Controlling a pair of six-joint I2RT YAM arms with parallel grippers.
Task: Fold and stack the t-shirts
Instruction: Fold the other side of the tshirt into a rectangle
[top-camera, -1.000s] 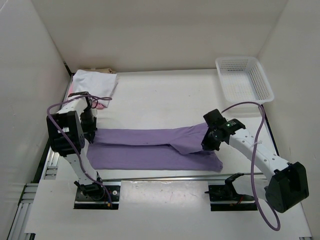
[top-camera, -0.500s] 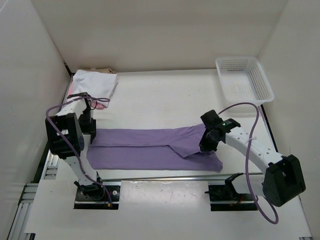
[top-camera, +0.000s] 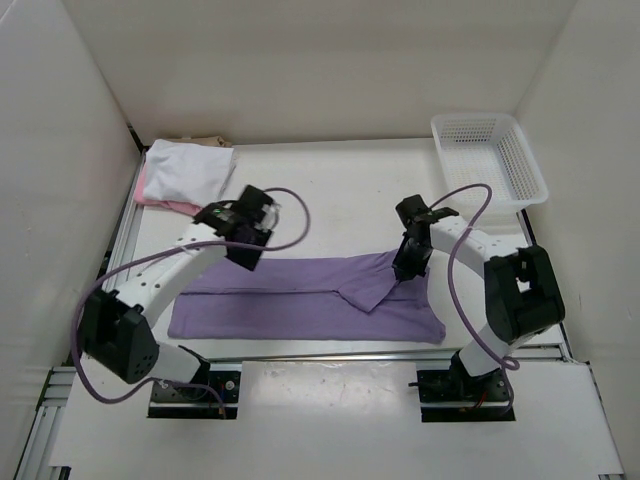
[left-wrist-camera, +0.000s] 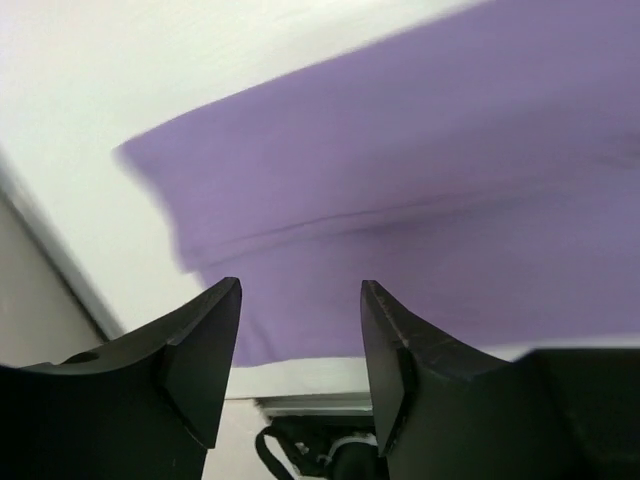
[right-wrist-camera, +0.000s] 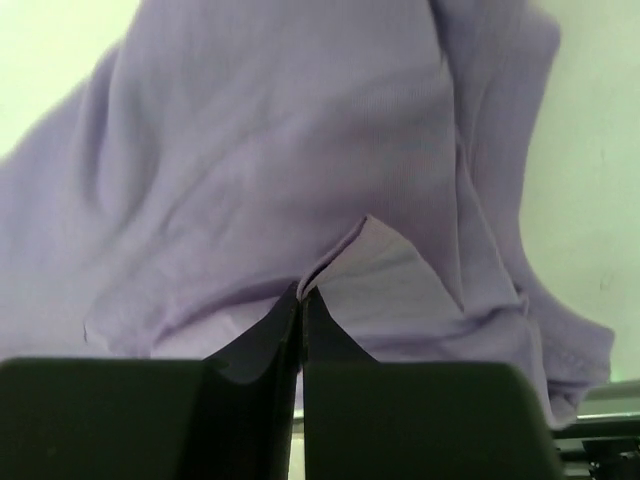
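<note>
A white worktop (top-camera: 330, 190) is enclosed on three sides by plain white walls. A left wall (top-camera: 50, 150), a back wall (top-camera: 320, 60) and a right wall (top-camera: 590, 130) are joined at the two far corners. Along the left edge of the worktop, silver slotted rails (top-camera: 52, 392) are seen running down to the near left corner. The near edge is covered by a flat white panel (top-camera: 330, 410). The space is lit evenly from above, and only soft, faint shadows are cast.
</note>
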